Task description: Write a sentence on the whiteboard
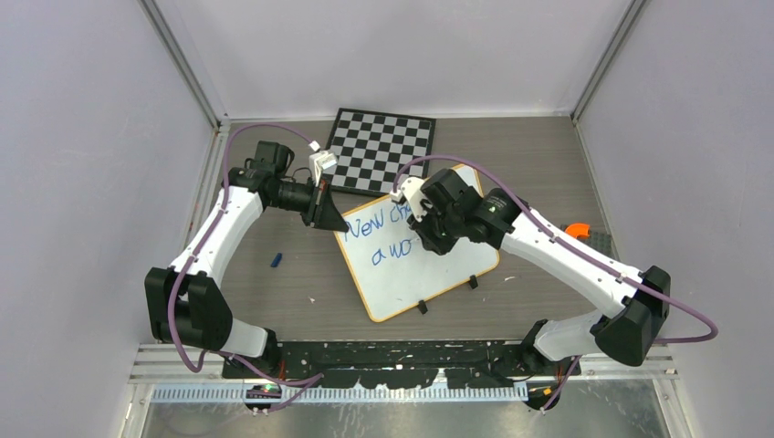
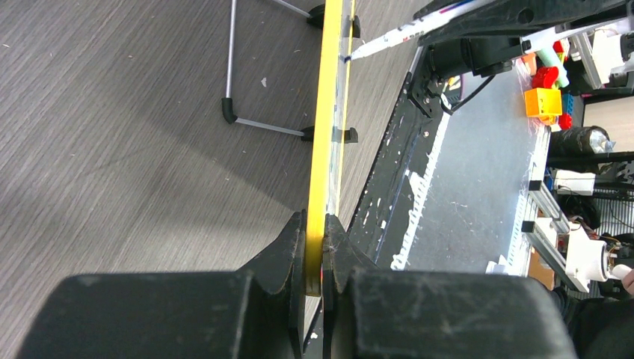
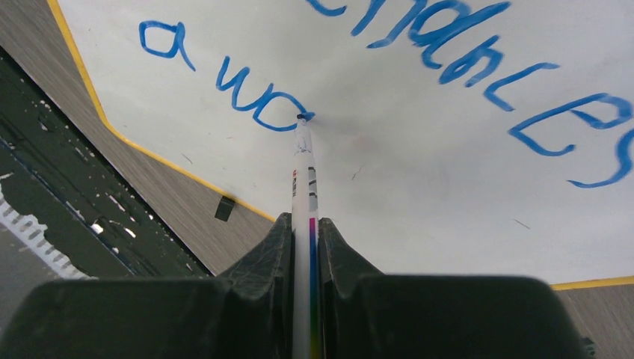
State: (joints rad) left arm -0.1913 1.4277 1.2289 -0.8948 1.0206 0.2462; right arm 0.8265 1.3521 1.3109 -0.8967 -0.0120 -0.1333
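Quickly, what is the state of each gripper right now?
The left gripper is closed on the whiteboard rim.
The right gripper is closed on the marker, tip touching the whiteboard.

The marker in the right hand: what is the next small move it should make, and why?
Probably slide the marker tip slightly onward on the whiteboard, past the "o", to start the next letter. The right hand holds it with the tip touching the board just after the blue "a wo", seemingly unfinished, and the left hand pinches the board's edge.
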